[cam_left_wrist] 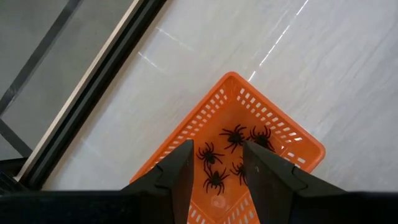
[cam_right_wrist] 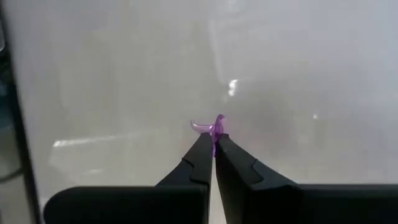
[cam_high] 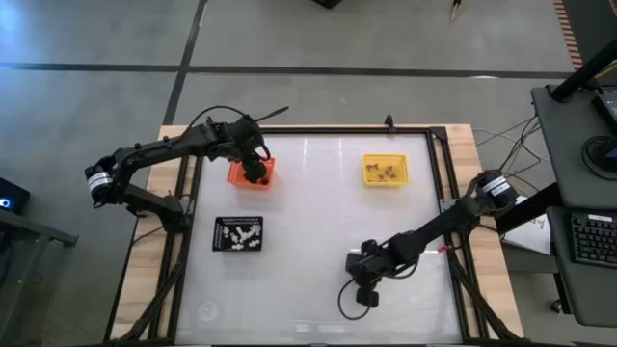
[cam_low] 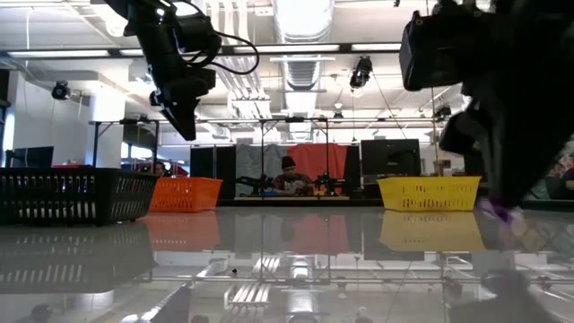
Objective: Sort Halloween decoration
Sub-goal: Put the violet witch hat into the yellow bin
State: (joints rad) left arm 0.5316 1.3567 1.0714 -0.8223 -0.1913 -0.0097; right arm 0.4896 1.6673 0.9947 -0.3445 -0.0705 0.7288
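My left gripper [cam_left_wrist: 217,149] hangs open over the orange tray [cam_left_wrist: 273,118], which holds several black spider trinkets [cam_left_wrist: 233,135]. In the high view this gripper [cam_high: 253,172] is at the far left of the table. My right gripper [cam_high: 364,294] is near the table's front edge, right of centre, shut on a tiny purple trinket [cam_right_wrist: 208,126]. A black tray [cam_high: 237,233] with white trinkets lies at the near left. A yellow tray [cam_high: 385,171] with brownish trinkets lies at the far right. My right gripper pinches the purple trinket between its two fingertips [cam_right_wrist: 202,146]. One end [cam_right_wrist: 217,122] sticks out past the tips, and a curved piece [cam_right_wrist: 198,127] juts to one side. The fingers slant down from the table's right. In the low view the trinket [cam_low: 498,213] hangs clear of the table.
The glossy white tabletop [cam_high: 318,222] lies bare between the three trays. A black frame rail [cam_high: 439,183] runs along the table's edges. In the low view, people sit at desks in the room beyond the table [cam_low: 289,175].
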